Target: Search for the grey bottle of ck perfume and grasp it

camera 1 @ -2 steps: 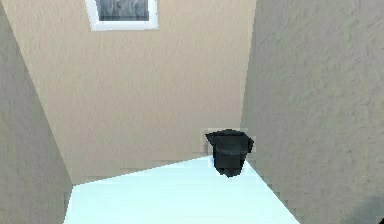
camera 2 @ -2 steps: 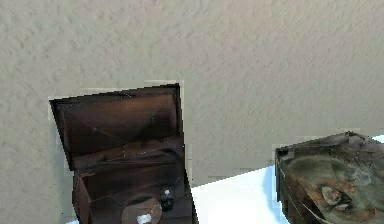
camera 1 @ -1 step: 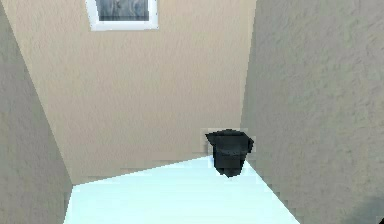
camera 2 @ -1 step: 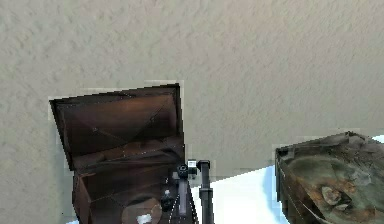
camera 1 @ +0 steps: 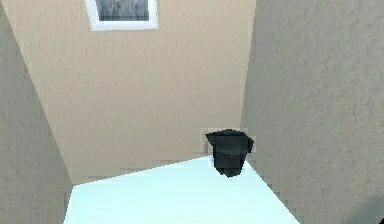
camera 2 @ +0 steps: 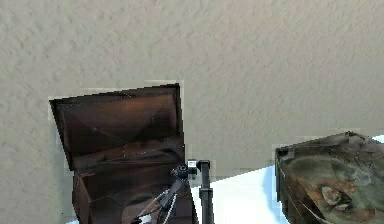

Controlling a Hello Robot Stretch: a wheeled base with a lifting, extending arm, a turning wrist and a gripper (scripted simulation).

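Pincer point(camera 2: 155, 208) lies against an open brown chest point(camera 2: 120, 125), so I cannot tell whether it holds anything. A worn brown box point(camera 2: 330, 185) sits on the pale floor point(camera 2: 245, 195). A black pot point(camera 1: 230, 152) stands in the room's far right corner. I cannot tell where the perfume bottle is.

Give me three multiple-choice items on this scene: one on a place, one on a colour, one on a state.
1. The black pot stands: A. on the pale tabletop; B. on the floor; C. on a chair.
2. The chest by the wall is: A. white; B. dark brown; C. green.
3. The chest's lid is: A. raised; B. down; C. lying on the floor.
Answers: B, it sits in the room's far corner; B, its boards are dark brown; A, the lid stands up behind the box.
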